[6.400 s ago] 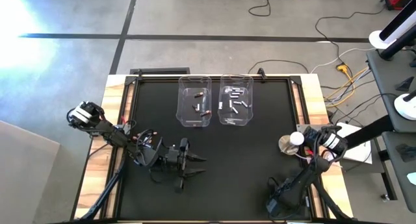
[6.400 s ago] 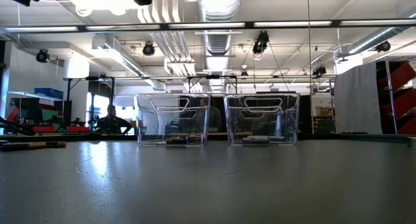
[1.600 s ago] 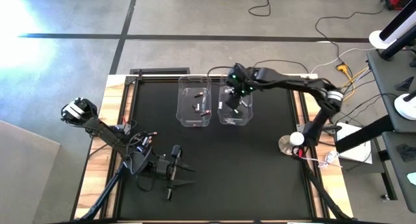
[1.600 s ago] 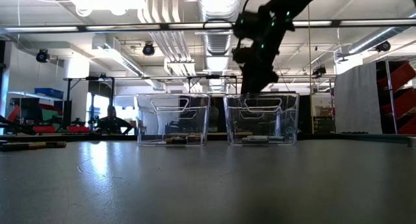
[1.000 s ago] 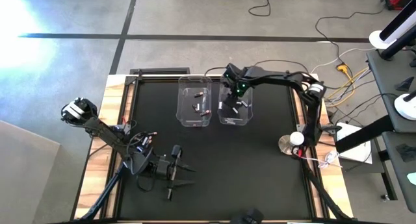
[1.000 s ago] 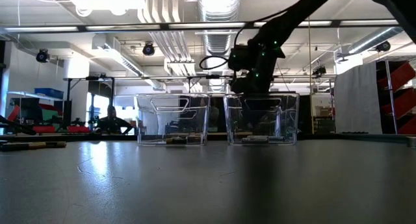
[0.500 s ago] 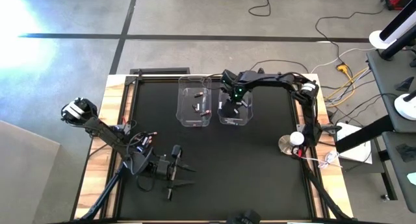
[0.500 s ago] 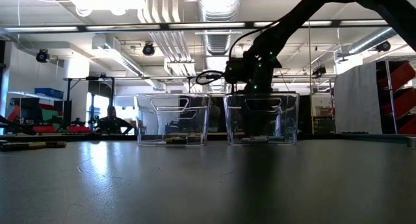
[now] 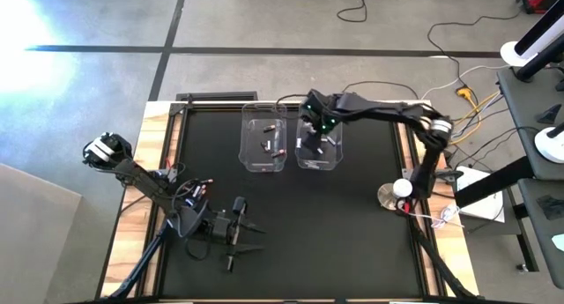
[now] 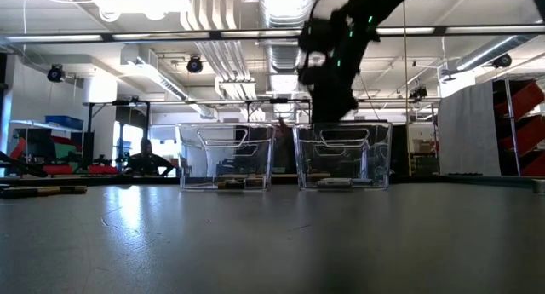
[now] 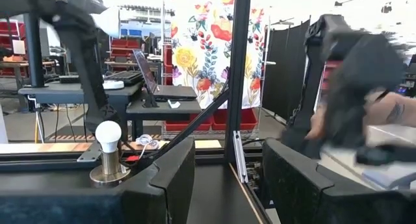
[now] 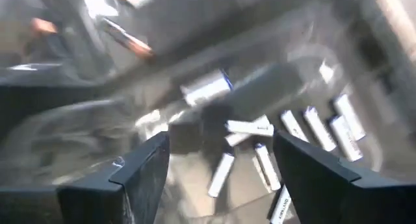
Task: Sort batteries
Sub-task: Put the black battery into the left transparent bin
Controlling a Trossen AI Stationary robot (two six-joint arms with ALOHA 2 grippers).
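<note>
The worktop (image 9: 352, 216) is a black mat framed in pale wood, standing on a grey concrete floor with loose cables beyond its far edge. The low view shows a workshop behind, with ceiling ducts and strip lights.

Two clear bins stand side by side near the far edge: the left bin (image 9: 264, 137) holds a few dark batteries (image 9: 272, 149); the right bin (image 9: 320, 140) holds silvery-white batteries (image 12: 249, 127), which the right wrist view shows lying loose on the bin floor. That view shows these most clearly. A round disc object with a white knob (image 9: 395, 193) sits at the right edge; the left wrist view shows it as a bulb on a metal base.

The right gripper (image 9: 315, 128) hangs over the right bin, its arm reaching in from the right edge; jaws are parted wide and hold nothing. The left gripper (image 9: 249, 236) rests low by the near edge, jaws parted, empty.
</note>
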